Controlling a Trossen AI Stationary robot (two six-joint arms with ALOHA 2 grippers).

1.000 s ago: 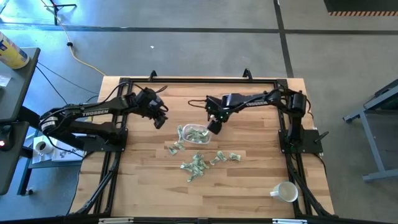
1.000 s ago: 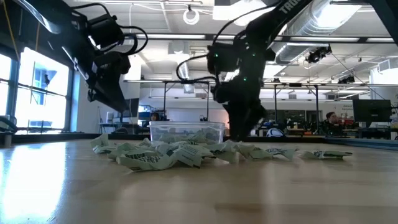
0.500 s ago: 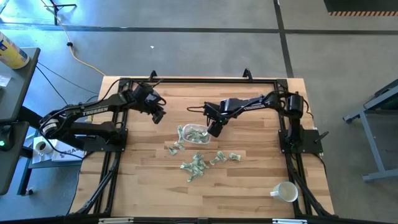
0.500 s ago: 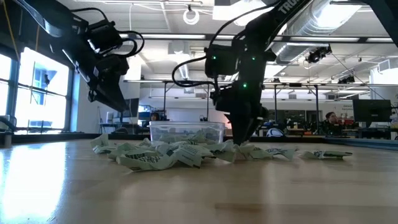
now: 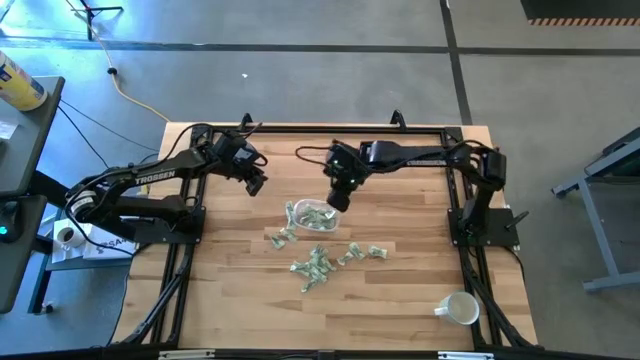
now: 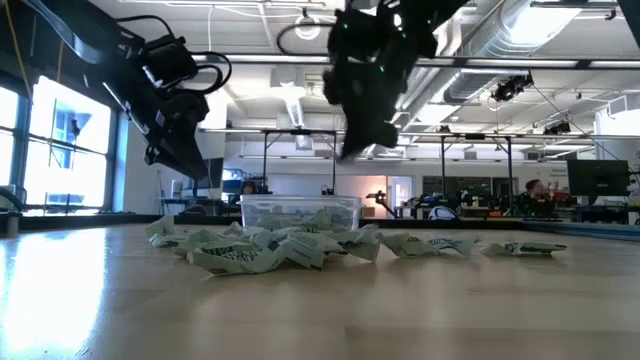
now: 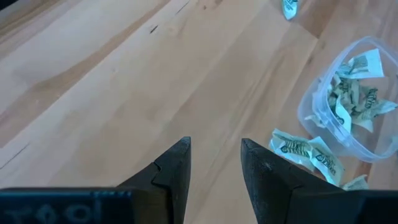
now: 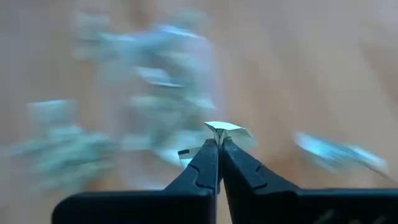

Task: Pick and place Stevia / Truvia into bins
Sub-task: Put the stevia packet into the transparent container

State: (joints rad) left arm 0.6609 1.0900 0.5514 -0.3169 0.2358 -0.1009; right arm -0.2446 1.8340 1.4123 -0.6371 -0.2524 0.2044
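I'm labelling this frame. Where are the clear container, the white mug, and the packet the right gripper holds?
clear container (image 5: 314, 216), high view, on its packet-filled middle.
white mug (image 5: 460, 308), high view, on its body.
packet (image 8: 226, 129), right wrist view, on the folded end showing above the right gripper (image 8: 217, 147).

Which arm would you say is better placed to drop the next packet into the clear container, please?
The right: its gripper is pinching a packet above the container. The left gripper waits open and empty, off to the side.
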